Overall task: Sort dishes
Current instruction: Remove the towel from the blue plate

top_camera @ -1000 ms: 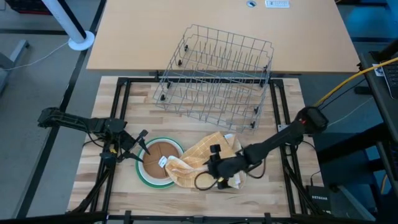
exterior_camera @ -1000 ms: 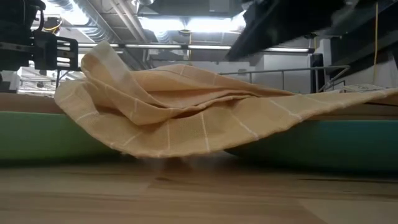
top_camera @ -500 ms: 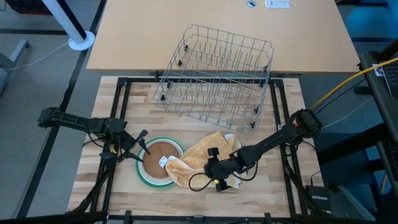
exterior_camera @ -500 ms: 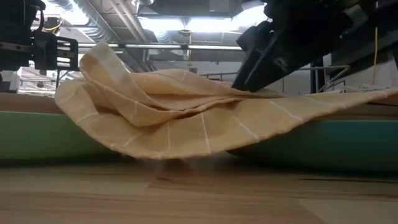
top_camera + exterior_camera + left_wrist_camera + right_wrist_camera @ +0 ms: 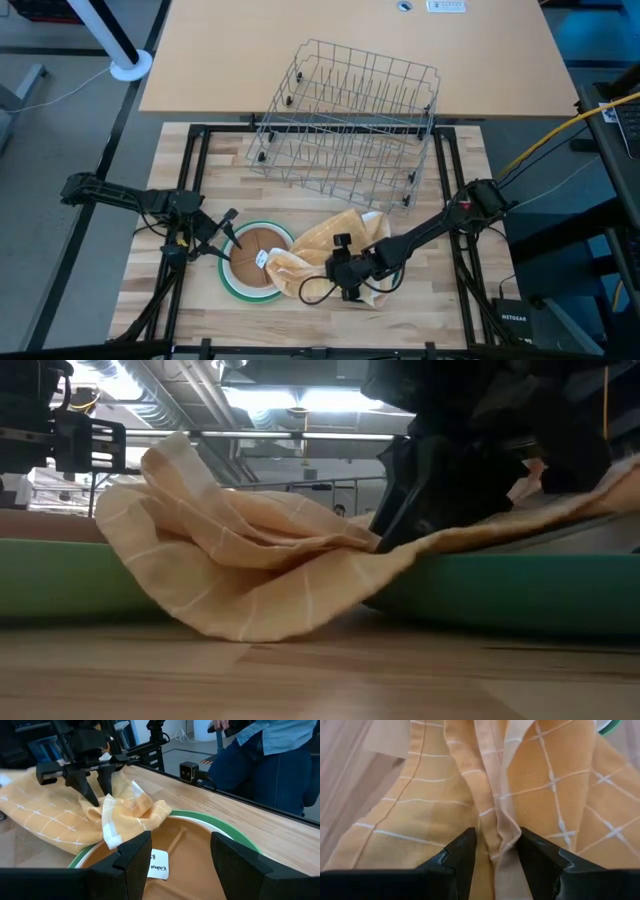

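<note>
A small brown plate (image 5: pixel 258 250) lies in a larger green plate (image 5: pixel 226 272) at the table's near left. The yellow checked cloth (image 5: pixel 330 240) lies crumpled to their right, its left edge over the green plate's rim and its right part over a teal plate (image 5: pixel 500 595). My right gripper (image 5: pixel 337 272) is down on the cloth's near middle and part open over a ridge of it. My left gripper (image 5: pixel 228 238) is open and empty at the green plate's left rim, its fingers (image 5: pixel 137 855) just above the brown plate (image 5: pixel 190 855). My right gripper has a raised fold (image 5: pixel 499 840) of the yellow cloth between its two fingers, which slant down from the table's right and lie on either side of the fold. Several layers are bunched there. The cloth stays on the plates and the table, slack, heaped toward the left (image 5: pixel 250 550).
The grey wire rack (image 5: pixel 345 120) stands tilted at the table's far middle. Bare wood lies along the near edge (image 5: pixel 300 320). A person in blue (image 5: pixel 270 765) sits beyond the table.
My right gripper has come down onto the cloth and moved toward the table's left. The cloth has sagged lower at its near edge, and its right part now lies flatter over the teal plate. The plates have stayed put.
</note>
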Controlling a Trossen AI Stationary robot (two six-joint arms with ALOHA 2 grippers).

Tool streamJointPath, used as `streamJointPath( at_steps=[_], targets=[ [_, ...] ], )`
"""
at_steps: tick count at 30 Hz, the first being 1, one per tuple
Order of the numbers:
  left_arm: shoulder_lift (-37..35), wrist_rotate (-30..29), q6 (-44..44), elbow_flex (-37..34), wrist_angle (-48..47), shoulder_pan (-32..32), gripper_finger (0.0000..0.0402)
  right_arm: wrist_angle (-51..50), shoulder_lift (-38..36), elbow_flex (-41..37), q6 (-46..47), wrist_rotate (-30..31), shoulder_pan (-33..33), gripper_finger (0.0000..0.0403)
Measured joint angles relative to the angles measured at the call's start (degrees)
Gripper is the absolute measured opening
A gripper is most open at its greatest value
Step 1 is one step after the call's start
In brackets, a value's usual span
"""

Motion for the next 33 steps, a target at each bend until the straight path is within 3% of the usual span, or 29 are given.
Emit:
streamJointPath(
  at_steps=[6, 16, 25, 33],
  targets=[
    [0.00, 0.01, 0.00, 0.00, 0.00, 0.00, 0.0193, -0.04, -0.06, -0.02, -0.02, 1.93, 0.15, 0.0133],
    [0.00, 0.01, 0.00, 0.00, 0.00, 0.00, 0.0193, -1.02, -0.06, 0.60, -0.18, 2.12, 0.11, 0.0012],
    [0.00, 0.00, 0.00, 0.00, 0.00, 0.00, 0.0193, -3.49, 0.07, 7.58, -2.87, 2.20, 0.11, 0.0007],
    [0.00, 0.02, 0.00, 0.00, 0.00, 0.00, 0.0193, -13.04, 0.11, 16.77, -7.81, 9.31, 0.13, 0.0005]
  ],
)
